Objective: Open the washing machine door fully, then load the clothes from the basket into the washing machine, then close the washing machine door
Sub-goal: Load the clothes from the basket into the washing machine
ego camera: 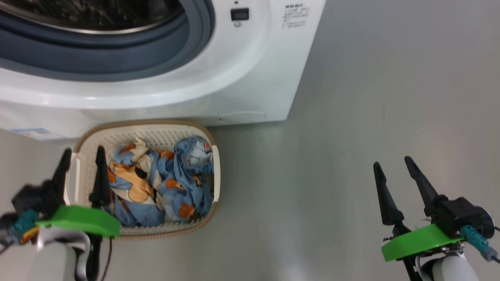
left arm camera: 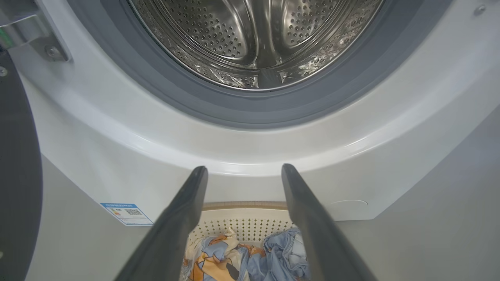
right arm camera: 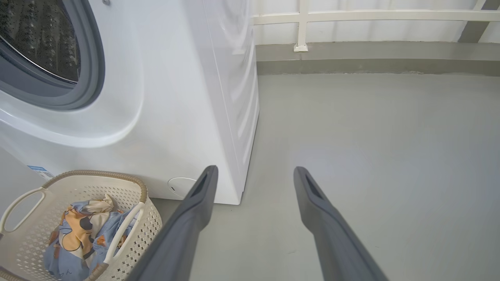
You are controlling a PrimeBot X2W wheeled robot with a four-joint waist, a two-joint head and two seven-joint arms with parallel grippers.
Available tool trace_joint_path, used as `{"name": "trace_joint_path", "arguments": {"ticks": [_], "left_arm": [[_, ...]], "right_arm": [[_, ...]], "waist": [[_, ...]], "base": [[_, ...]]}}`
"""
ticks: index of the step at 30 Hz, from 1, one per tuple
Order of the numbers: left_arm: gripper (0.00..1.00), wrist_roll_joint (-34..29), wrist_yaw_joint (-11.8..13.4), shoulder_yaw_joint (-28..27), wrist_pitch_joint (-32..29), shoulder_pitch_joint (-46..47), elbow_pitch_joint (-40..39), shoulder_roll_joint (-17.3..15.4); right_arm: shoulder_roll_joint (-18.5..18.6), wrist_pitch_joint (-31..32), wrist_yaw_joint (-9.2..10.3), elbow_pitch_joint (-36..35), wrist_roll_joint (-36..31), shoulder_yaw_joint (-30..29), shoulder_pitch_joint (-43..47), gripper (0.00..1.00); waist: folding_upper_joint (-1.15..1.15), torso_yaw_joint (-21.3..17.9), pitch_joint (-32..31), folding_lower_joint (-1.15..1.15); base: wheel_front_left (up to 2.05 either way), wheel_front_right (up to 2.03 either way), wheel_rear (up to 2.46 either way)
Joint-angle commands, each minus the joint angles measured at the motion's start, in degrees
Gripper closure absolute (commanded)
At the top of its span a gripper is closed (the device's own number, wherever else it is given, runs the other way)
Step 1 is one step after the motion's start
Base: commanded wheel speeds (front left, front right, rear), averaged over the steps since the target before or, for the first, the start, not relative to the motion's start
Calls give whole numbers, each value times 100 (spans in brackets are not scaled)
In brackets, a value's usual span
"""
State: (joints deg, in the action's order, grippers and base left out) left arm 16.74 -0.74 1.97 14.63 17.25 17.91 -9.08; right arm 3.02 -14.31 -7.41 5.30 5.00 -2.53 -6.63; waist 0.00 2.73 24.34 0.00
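The door (left arm camera: 15,175) is swung open at the left, and the drum (left arm camera: 254,39) is seen bare. The clothes (ego camera: 164,183) lie heaped in the basket (ego camera: 156,130) near the washer (ego camera: 242,78), so loading and closing are judged left. The jaws of the left gripper (ego camera: 84,150) and right gripper (ego camera: 392,161) are parted, empty.

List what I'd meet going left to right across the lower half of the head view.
Open left end effector → light-blue, orange-patched fabric clothes in the cream perforated plastic basket → bare grey floor → open right end effector.
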Motion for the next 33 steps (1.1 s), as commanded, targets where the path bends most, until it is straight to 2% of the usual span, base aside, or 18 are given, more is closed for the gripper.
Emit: {"name": "trace_joint_path", "arguments": {"ticks": [1, 7, 15, 23, 33], "left_arm": [[0, 50, -14, -207, 36, 134, -62, -223], [0, 7, -265, -199, 36, 999, 657, -322], [0, -46, -465, -248, 36, 1823, 1740, -395], [0, -87, -569, -275, 37, 2351, 2874, -527], [0, -77, -646, -39, 37, 2958, 4212, -648]], "right_arm": [[-11, -69, -8, -146, -87, 155, -62, 0], [-13, -69, -8, -251, -139, 173, -287, 0], [-13, -69, -8, -366, -116, 199, -529, 0], [-13, -69, -8, -488, -120, 192, -657, 0], [-13, -69, -8, -547, -78, 165, -722, 0]], "waist": [[0, 11, 525, 0], [0, 9, 1164, 0], [0, -68, 1874, 0], [0, -170, 2303, 0], [0, -282, 2694, 0]], "base": [[0, 0, 0], [0, 0, 0], [0, 0, 0], [0, 0, 0], [0, 0, 0]]}}
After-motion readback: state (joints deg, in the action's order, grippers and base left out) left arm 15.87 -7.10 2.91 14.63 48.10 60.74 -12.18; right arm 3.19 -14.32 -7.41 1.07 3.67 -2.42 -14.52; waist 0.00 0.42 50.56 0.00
